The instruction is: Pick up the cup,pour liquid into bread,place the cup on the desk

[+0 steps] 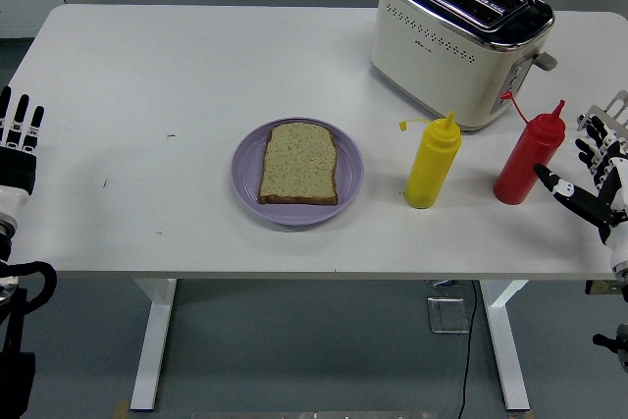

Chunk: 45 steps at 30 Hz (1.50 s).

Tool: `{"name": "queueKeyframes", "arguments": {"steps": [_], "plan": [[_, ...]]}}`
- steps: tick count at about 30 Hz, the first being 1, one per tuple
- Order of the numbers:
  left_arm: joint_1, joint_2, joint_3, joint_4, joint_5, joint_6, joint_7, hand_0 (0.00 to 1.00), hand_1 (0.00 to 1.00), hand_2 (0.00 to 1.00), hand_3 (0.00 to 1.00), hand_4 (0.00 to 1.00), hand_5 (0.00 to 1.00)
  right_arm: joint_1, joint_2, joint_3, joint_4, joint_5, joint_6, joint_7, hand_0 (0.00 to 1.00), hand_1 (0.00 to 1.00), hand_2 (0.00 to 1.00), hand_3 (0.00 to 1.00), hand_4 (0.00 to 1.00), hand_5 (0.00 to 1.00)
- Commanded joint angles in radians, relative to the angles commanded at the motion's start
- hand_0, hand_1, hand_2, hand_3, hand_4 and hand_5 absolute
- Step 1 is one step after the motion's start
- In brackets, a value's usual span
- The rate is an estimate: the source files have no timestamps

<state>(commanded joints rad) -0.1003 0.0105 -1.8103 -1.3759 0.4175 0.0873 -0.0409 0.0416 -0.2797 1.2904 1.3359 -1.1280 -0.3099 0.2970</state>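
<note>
Toaster (459, 38) stands behind both bottles; right hand (594, 179) released beside red bottle (530, 157).

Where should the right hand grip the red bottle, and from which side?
Round its straight mid-body, from the right: the red bottle stands upright, the right hand is open beside it, and the yellow bottle stands clear on its left.

We see a cream toaster (456, 41) at the far right of the white table (177, 76) — chrome-topped, two slots up — and a yellow squeeze bottle (433, 161) standing upright in front of it.
</note>
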Motion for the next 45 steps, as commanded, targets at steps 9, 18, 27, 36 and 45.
{"name": "queueKeyframes", "arguments": {"steps": [9, 18, 27, 36, 45], "plan": [[-0.001, -0.001, -0.001, 0.001, 0.0, 0.0, 0.0, 0.785, 0.736, 0.736, 0.693, 0.512, 0.998, 0.056, 0.019, -0.03, -0.027, 0.019, -0.013, -0.012, 0.982, 0.935, 0.998, 0.998, 0.923, 0.253], [0.0, -0.001, -0.003, 0.001, 0.0, 0.0, -0.001, 0.784, 0.736, 0.736, 0.692, 0.512, 0.998, 0.108, 0.027, -0.093, -0.056, 0.066, -0.031, -0.002, 0.978, 0.93, 0.998, 0.998, 0.921, 0.263], [0.001, -0.002, 0.002, 0.002, 0.0, 0.0, -0.001, 0.786, 0.736, 0.736, 0.692, 0.512, 0.998, 0.145, 0.034, -0.182, -0.078, 0.121, -0.144, -0.006, 0.874, 0.835, 0.878, 0.977, 0.91, 0.272], [0.006, -0.003, 0.004, 0.003, 0.001, 0.0, -0.002, 0.785, 0.736, 0.736, 0.692, 0.512, 0.998, 0.161, 0.035, -0.233, -0.083, 0.191, -0.229, 0.022, 0.774, 0.771, 0.805, 0.93, 0.9, 0.266], [0.009, -0.003, 0.005, 0.004, 0.001, 0.0, -0.002, 0.785, 0.737, 0.736, 0.693, 0.512, 0.998, 0.184, 0.039, -0.257, -0.083, 0.287, -0.259, 0.063, 0.593, 0.634, 0.628, 0.759, 0.844, 0.227]]}}
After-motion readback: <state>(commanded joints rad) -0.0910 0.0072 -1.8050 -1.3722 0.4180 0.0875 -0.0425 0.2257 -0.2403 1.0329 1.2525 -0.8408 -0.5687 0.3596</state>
